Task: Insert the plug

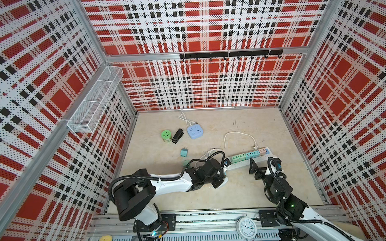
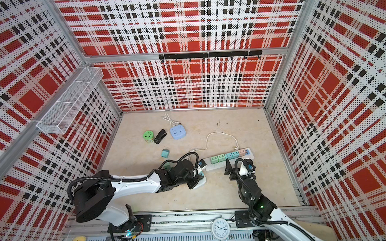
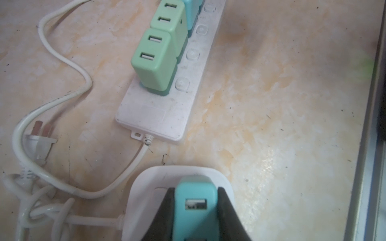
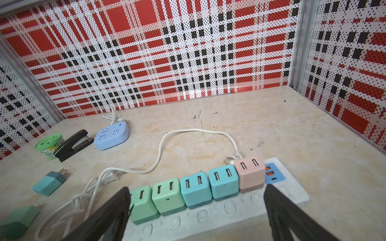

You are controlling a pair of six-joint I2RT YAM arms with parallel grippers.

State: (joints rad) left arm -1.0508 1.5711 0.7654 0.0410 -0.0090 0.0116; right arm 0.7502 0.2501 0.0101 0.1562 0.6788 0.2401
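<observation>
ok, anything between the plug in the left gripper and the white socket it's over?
Nothing visible. The teal plug, clamped in the left gripper, sits directly over the white socket; its prongs are hidden.

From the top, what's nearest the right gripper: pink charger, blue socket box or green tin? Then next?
From the right gripper:
1. pink charger, on the strip beside it.
2. blue socket box, toward the back.
3. green tin, back left.

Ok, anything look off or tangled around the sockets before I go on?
The cord of the small white socket is bunched in a knot beside it, with a loose plug lying next to it on the table. A teal charger lies on its side, apart from the long power strip. Nothing looks broken.
</observation>
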